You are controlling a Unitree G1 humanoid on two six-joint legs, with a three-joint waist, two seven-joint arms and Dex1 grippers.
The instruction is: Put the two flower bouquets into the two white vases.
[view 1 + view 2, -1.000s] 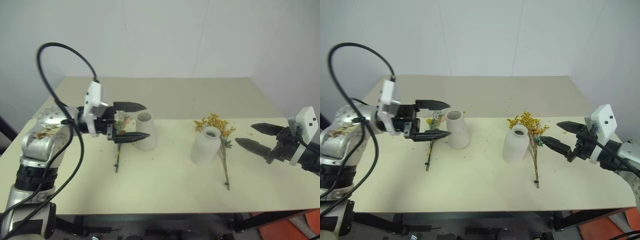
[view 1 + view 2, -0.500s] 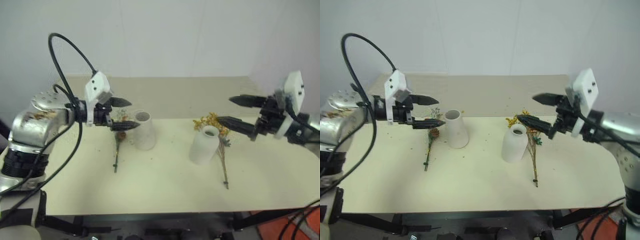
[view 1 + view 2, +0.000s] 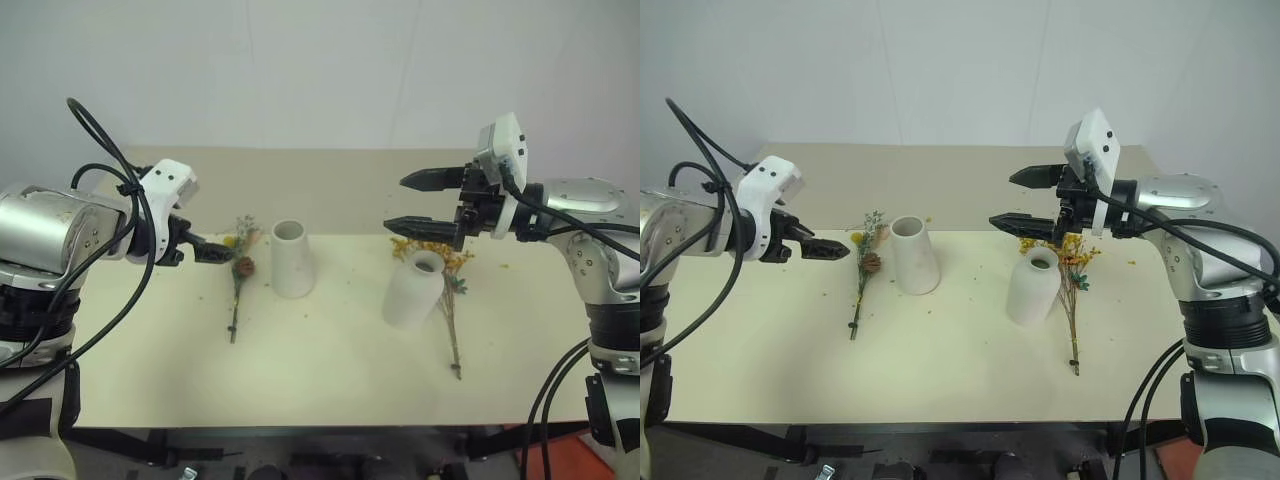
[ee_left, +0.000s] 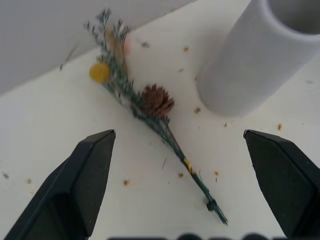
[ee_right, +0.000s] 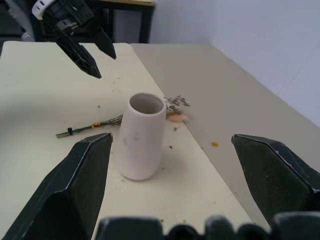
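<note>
The slim bouquet (image 3: 238,275) with a pine cone lies flat on the table, left of the tapered white vase (image 3: 292,260). My left gripper (image 3: 830,248) hovers open and empty just left of this bouquet's head; in the left wrist view the pine cone (image 4: 156,100) lies ahead of the gripper (image 4: 178,134). The rounder white vase (image 3: 410,290) stands to the right, with the yellow-orange bouquet (image 3: 452,300) lying on the table against its right side. Above and behind that vase my right gripper (image 3: 395,203) is open and empty, pointing left. The tapered vase (image 5: 142,137) stands ahead of it in the right wrist view.
The cream table (image 3: 330,370) has a seam across its middle and small flower crumbs scattered around the vases. A white wall stands close behind its far edge. A black cable (image 3: 100,140) loops above my left arm.
My left gripper has drawn back to the left from the tapered vase and tipped downward over the slim bouquet. My right gripper has risen and swung left from the table's right edge to above the rounder vase.
</note>
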